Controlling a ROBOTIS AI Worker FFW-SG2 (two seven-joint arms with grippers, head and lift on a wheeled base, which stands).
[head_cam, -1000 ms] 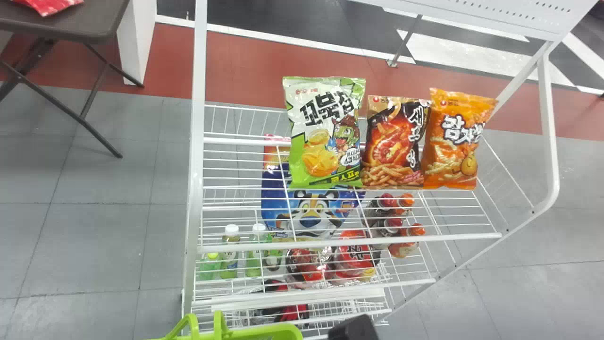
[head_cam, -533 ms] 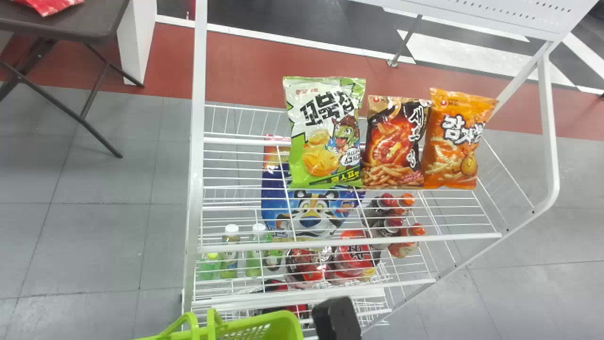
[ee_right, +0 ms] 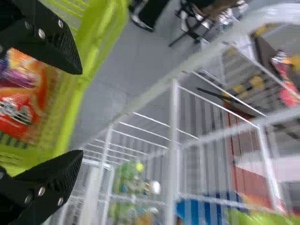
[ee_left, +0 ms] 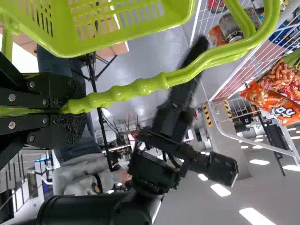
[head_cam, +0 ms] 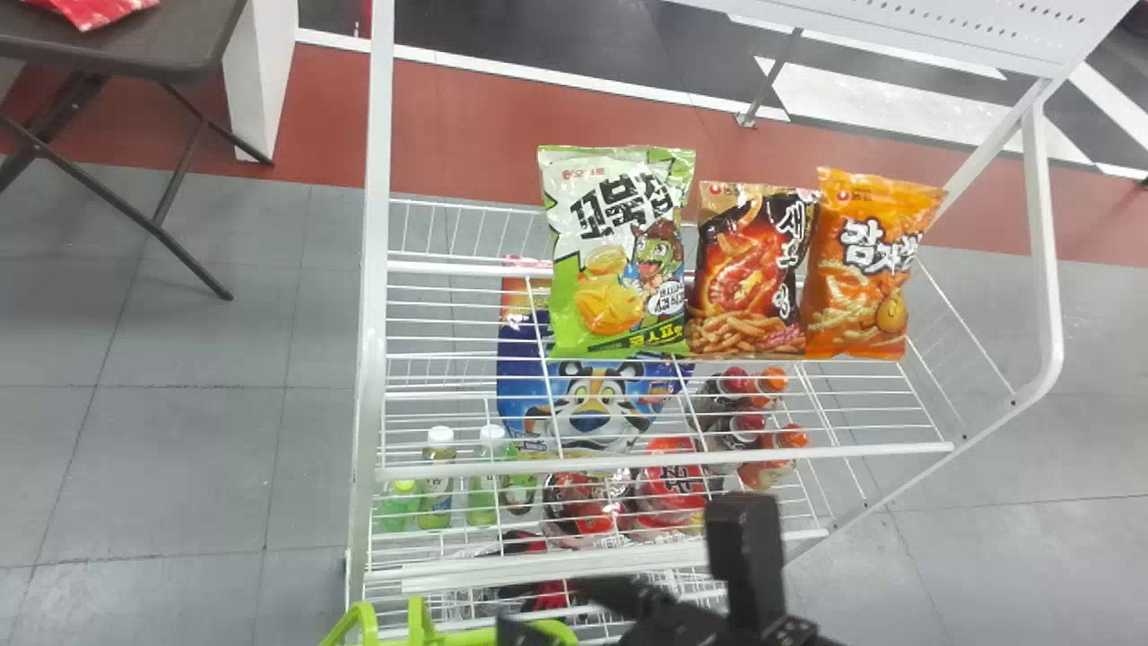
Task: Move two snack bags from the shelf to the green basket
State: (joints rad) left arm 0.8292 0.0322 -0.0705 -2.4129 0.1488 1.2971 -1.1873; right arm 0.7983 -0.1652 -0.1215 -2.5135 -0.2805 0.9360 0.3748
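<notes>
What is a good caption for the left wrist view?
Left tool closed on the handle of the green basket, with snack bags farther away.

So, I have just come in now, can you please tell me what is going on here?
A robot seems to be moving snack bags from the shelf to the green basket. Its left gripper holds the basket by the handle. Its right gripper is open and empty near the basket, where an orange bag lies inside. Three other bags are on the shelf.
</notes>
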